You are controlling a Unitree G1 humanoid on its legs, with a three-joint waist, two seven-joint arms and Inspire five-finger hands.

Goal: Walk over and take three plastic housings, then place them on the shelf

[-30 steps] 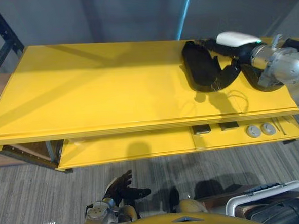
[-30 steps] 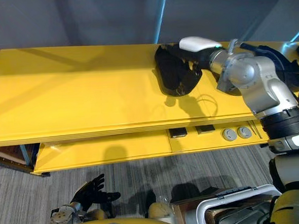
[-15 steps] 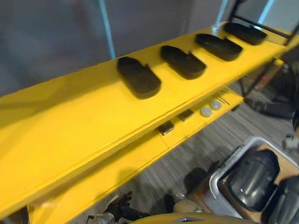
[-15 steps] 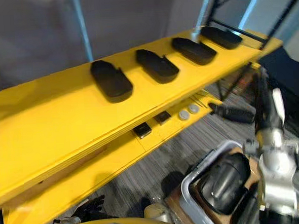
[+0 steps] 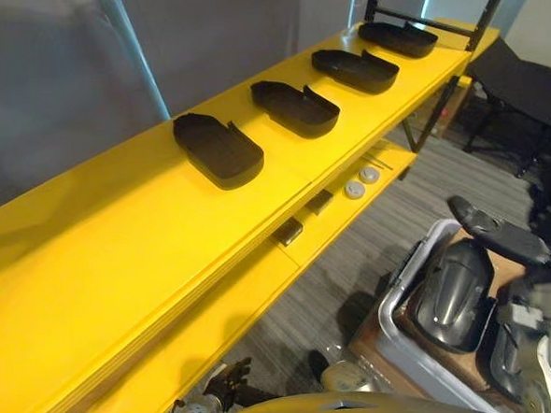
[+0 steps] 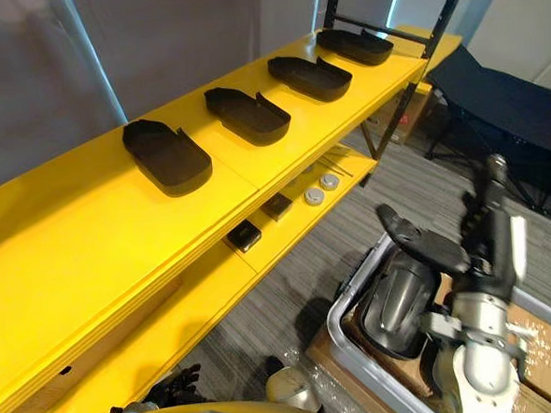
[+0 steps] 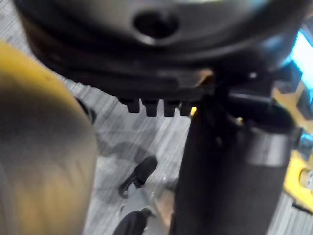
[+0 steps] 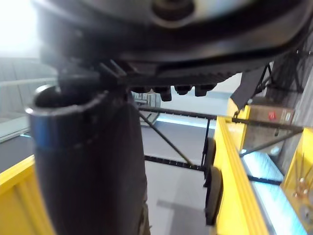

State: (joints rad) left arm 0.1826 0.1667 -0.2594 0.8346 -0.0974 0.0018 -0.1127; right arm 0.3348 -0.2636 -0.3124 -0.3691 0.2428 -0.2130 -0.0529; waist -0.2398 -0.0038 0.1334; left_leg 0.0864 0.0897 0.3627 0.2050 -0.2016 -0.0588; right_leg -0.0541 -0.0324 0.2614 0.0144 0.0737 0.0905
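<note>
Plastic housings [image 5: 218, 149] on shelf [image 5: 109, 240], well apart from right hand [image 5: 498, 234].

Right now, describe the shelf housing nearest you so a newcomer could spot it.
Find the long yellow shelf; four black housings lie in a row on its top board. Yours is the nearest housing, ending the row, with only bare yellow board on its near side.

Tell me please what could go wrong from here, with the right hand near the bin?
The right hand is open beside the bin; on the way down it may strike the rim. The grey housing in the bin looks rounded and smooth, so it may slip from the grasp. On the shelf, a new piece may bump the nearest black housing.
</note>
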